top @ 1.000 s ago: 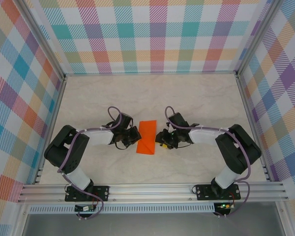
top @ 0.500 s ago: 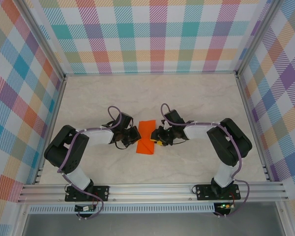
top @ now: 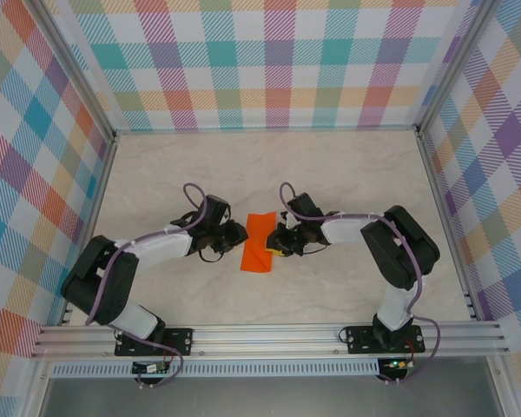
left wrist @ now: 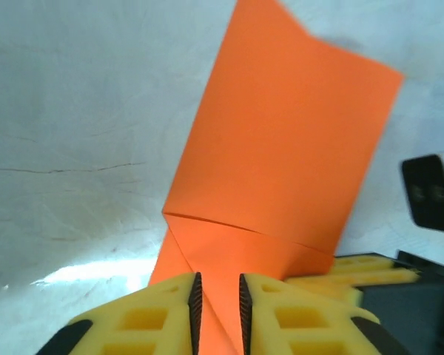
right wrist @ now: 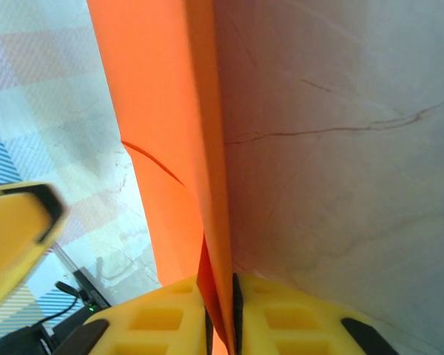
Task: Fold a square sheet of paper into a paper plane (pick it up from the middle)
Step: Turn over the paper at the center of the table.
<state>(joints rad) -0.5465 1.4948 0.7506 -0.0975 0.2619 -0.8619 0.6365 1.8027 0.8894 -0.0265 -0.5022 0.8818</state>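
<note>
The orange paper (top: 257,243) is a partly folded sheet with a diagonal crease, lying mid-table between both grippers. My left gripper (top: 237,234) is at its left edge. In the left wrist view the paper (left wrist: 281,148) runs under and between the yellow fingers of that gripper (left wrist: 218,303), whose pads stand apart. My right gripper (top: 276,243) is at the paper's right edge. In the right wrist view a raised fold of the paper (right wrist: 163,111) stands between the parted pads of the right gripper (right wrist: 220,310).
The marble-look table (top: 347,174) is walled by plaid panels (top: 269,61) at the back and sides. An aluminium rail (top: 269,334) runs along the near edge. Both arms reach inward towards the centre.
My right gripper has moved left onto the paper's right edge and lifted it, so the paper looks narrower from above. The left arm's elbow has swung out left, its gripper staying at the paper.
</note>
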